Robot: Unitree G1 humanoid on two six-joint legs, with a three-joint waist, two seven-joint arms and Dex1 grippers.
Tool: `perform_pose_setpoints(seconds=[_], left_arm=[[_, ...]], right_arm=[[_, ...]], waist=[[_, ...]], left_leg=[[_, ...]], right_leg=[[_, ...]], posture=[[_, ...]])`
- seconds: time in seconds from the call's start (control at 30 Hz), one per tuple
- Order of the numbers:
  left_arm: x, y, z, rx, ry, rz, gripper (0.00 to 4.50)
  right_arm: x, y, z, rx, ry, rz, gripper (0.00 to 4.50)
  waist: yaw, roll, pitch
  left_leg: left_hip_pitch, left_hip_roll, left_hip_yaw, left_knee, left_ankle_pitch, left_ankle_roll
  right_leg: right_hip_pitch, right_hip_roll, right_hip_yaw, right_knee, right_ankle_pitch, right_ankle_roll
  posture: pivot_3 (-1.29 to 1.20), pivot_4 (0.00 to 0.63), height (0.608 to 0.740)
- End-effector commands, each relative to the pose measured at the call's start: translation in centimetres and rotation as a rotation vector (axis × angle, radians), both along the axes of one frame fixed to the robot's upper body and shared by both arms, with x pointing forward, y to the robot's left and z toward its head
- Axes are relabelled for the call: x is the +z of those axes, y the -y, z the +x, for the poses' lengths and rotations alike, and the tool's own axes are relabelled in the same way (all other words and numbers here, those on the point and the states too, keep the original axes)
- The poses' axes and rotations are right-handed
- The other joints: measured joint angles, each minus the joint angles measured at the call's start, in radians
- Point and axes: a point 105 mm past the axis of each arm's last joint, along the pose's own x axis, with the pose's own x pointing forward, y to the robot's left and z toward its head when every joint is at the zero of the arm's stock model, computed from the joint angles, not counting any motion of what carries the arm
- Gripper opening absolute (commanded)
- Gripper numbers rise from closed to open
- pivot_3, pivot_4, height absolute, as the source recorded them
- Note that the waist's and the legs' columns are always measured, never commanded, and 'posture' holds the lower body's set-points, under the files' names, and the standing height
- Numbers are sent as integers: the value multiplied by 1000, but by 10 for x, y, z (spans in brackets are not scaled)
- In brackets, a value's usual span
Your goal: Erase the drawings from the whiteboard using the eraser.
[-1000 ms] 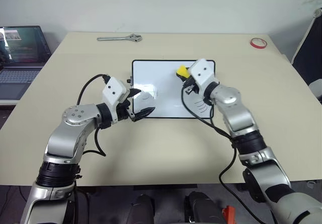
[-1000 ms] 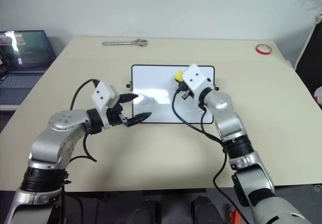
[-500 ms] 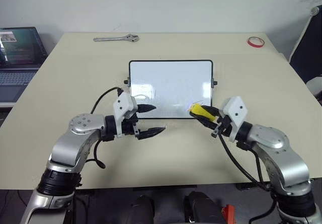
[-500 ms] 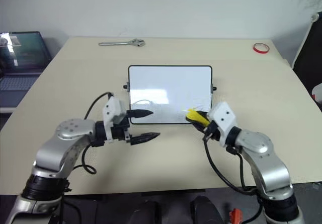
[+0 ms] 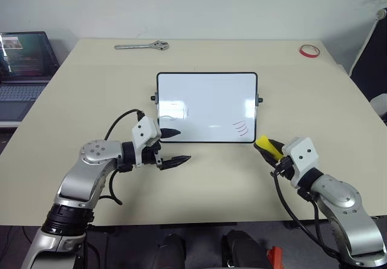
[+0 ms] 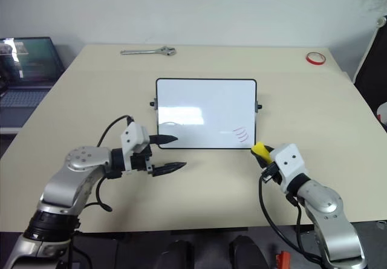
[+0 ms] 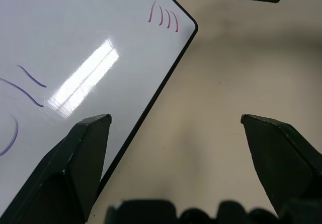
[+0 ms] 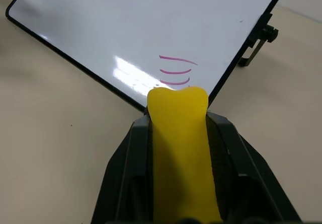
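A yellow eraser [image 8: 179, 148] is showing between black fingers [image 8: 126, 173]; the white, black-framed whiteboard [image 5: 207, 107] is carrying red curved strokes [image 5: 242, 127] and faint blue marks [image 7: 22, 85] over a beige table [image 5: 205, 178]

Bare table [image 5: 199, 172] before whiteboard [image 5: 207, 106]; wrench [image 5: 143, 46], tape ring [image 5: 309, 51] well behind.

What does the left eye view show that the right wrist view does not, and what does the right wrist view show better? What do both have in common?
The left eye view takes in the whole table: the wrench, the red tape ring, the laptop and the open left gripper by the board's near left corner.

The right wrist view gives a close look at the right gripper shut on the yellow eraser, just off the board's near edge.

Both show the whiteboard, its red curved strokes and faint marks near the other side.
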Motion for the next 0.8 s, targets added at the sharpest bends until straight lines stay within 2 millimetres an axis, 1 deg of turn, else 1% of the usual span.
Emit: perform_pose_setpoints(seconds=[0.03, 0.13, 0.17, 0.27, 0.4, 0.47, 0.5, 0.6, 0.67, 0.73, 0.8], left_arm=[[10, 4, 1, -23, 43, 1, 4500], [10, 6, 3, -32, 44, 3, 4500], [11, 7, 3, -38, 43, 3, 4500], [12, 15, 2, -75, 39, -3, 4500], [12, 18, 0, -104, 40, 12, 4500], [12, 19, -1, -114, 36, 10, 4500], [12, 20, -2, -124, 33, 13, 4500], [11, 22, -6, -141, 33, 16, 4500], [12, 23, -7, -141, 34, 12, 4500], [12, 22, -8, -133, 34, 10, 4500], [12, 21, -8, -126, 32, 9, 4500]], right_arm=[[16, -7, -2, 18, 78, -3, 1102], [18, -12, 2, 19, 106, -49, 1102], [20, -15, 7, 13, 125, -68, 1102], [27, -28, 31, -29, 182, -92, 1102], [28, -40, 57, -51, 198, -118, 1102], [24, -41, 70, -69, 177, -123, 1102], [18, -45, 74, -48, 158, -149, 1102], [3, -48, 78, -7, 88, -208, 1102], [-6, -48, 76, 23, 51, -254, 1102], [-18, -49, 71, 77, -5, -300, 1102], [-18, -47, 71, 71, -8, -314, 1102]], waist=[[0, 0, 0], [1, 0, 0], [0, 0, 0], [-5, 0, 0], [-6, 0, 0], [-5, 0, 0], [-5, 0, 0], [-3, 0, 0], [-3, 0, 0], [-3, 0, 0], [-3, -1, -1]], left_leg=[[0, 0, 0, 0, 0, 0], [0, 0, 0, 0, 0, 0], [0, 0, 0, 0, 0, 0], [0, 0, 0, 0, 0, 0], [0, 0, 0, 0, 0, 0], [0, 0, 0, 0, 0, 0], [-1, 0, 0, 0, 0, 0], [-1, 0, 0, 0, 0, 0], [-1, 0, 0, 0, 0, 0], [0, 0, 0, 1, 0, 0], [1, 0, 0, 1, 0, 0]], right_leg=[[0, 0, 0, 0, 0, 0], [0, 0, 0, 0, 0, 0], [0, 0, 0, 0, 0, 0], [0, 0, 0, 0, 0, 0], [0, 1, 0, 1, 0, 0], [0, 1, 0, 0, 0, 0], [-1, 0, 0, 0, 0, 0], [-1, 0, 0, 0, 0, 0], [0, 0, 0, 0, 0, 0], [0, 0, 0, 1, 0, 0], [1, 0, 0, 1, 0, 0]], posture=[[0, 150, 740], [0, 150, 740], [0, 150, 740], [0, 150, 740], [0, 150, 740], [0, 150, 740], [0, 150, 740], [0, 150, 740], [0, 150, 740], [0, 150, 740], [0, 150, 740]])
